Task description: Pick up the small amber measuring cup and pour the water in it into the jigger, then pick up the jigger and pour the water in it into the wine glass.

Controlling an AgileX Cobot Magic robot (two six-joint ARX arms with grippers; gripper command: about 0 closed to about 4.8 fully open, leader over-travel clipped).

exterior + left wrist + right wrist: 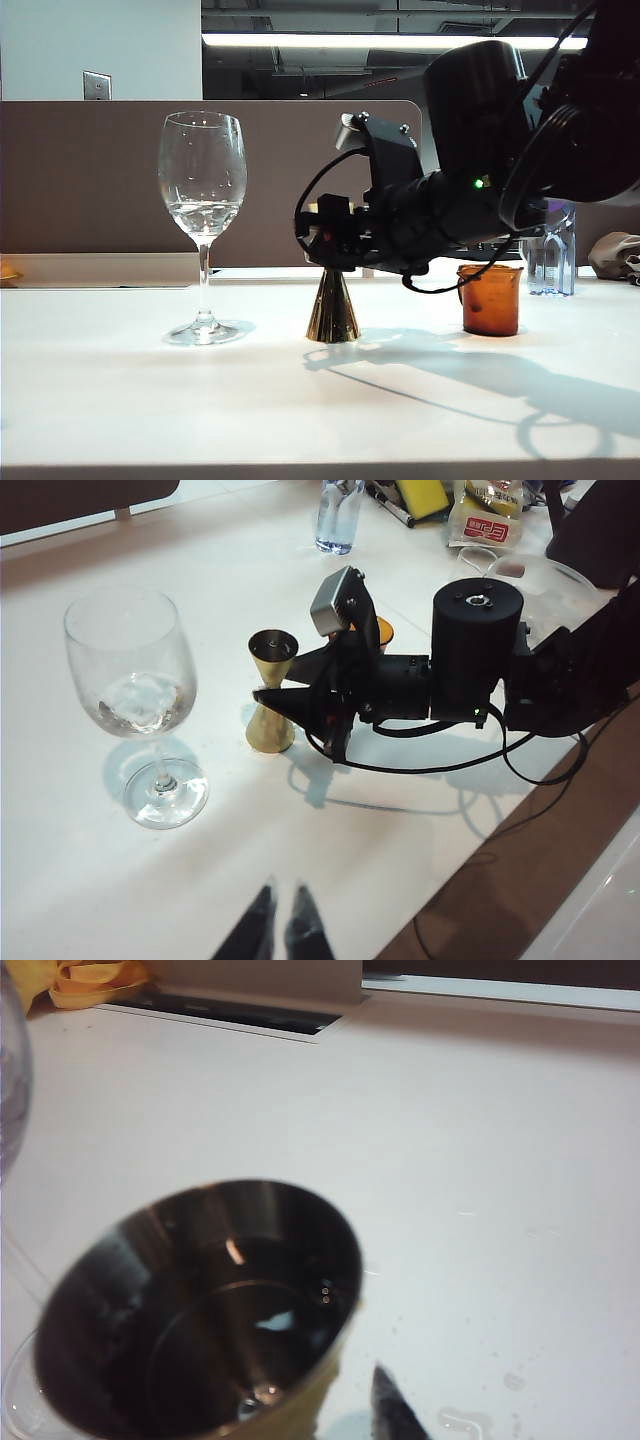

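The jigger [271, 692] stands upright mid-table, between wine glass [203, 225] and amber cup [491, 299]. The right gripper [290, 685] is seen level around its waist, jaws half-closed; grip uncertain. The left gripper [280, 925], fingers together, hangs off the near edge.

Table [120, 400]: plain white. Wine glass [203, 180]: clear, clear water inside. Jigger [332, 310]: shiny gold, dark inside the cup. Measuring cup [490, 300]: translucent amber-orange. Right gripper [275, 698] and arm: black, grey camera block, small green light. Left gripper [280, 925]: black fingers. Bottle [338, 515]: clear. Partition [90, 180]: brown-grey.
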